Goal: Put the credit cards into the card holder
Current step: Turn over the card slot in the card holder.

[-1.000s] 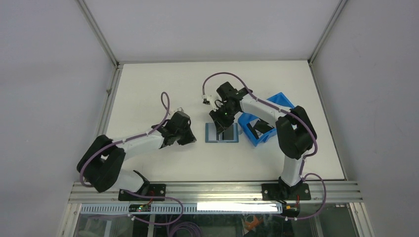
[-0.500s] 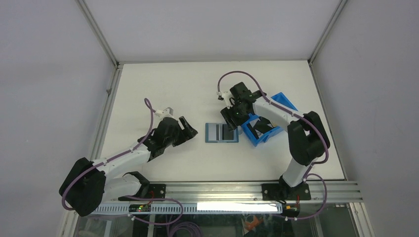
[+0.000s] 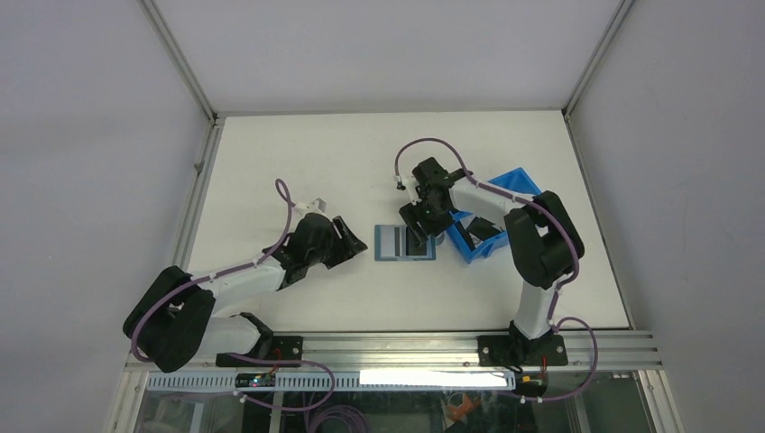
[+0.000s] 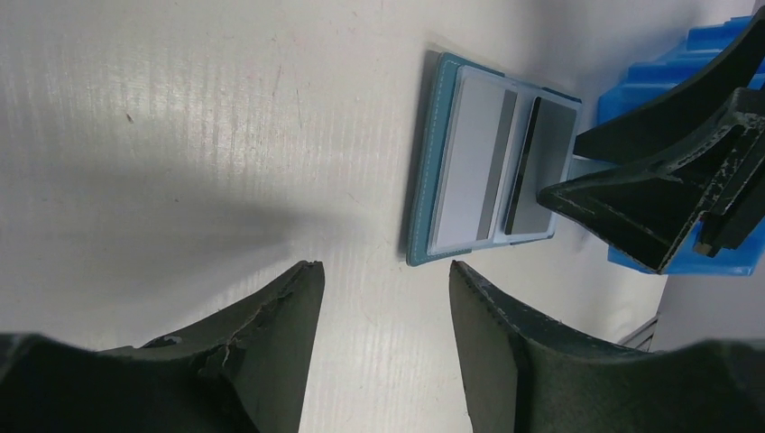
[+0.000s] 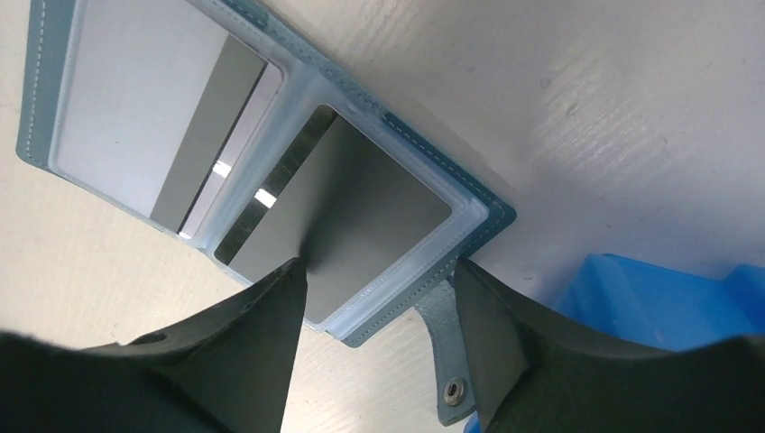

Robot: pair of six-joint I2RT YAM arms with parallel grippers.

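**Unpinned holder could slide or lose a card**

Top view: the card holder (image 3: 392, 245) lies open at mid-frame on the worktop (image 3: 298, 162). The right pincer (image 3: 417, 227) sits low over its right half. The left pincer (image 3: 352, 242) is just beside its left edge, not touching. Nothing pins the holder, so a nudge could skate it toward the blue bin (image 3: 516, 180).

Left wrist view: the left pincer gapes empty at the frame's bottom. Upper right, a pale card (image 4: 474, 162) fills one pocket and a dark card (image 4: 521, 171) the other.

Right wrist view: the right pincer's jaws stand apart, clamping nothing, either side of the dark card's near edge. How deep that card sits I cannot tell. If shallow, a lift might drag it out. A finger might also catch the snap tab (image 5: 448, 361).
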